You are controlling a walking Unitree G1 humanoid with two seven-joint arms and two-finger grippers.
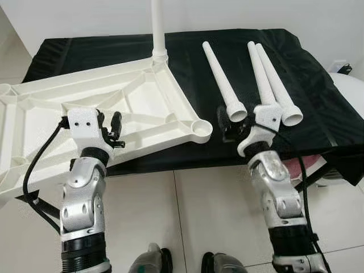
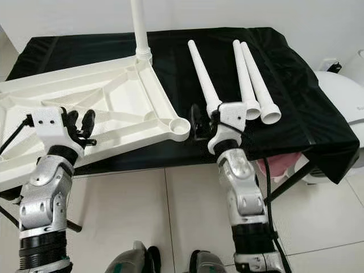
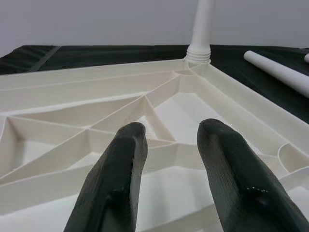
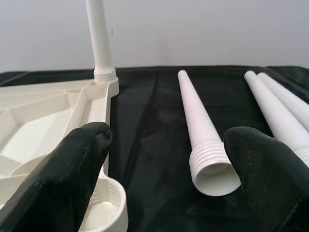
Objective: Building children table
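My right hand is open just short of the threaded end of the nearest loose leg. The smooth tapered plastic may roll on the black cloth. My left hand hangs open over the ribbed white tabletop, upside down on the bench, one leg fitted.
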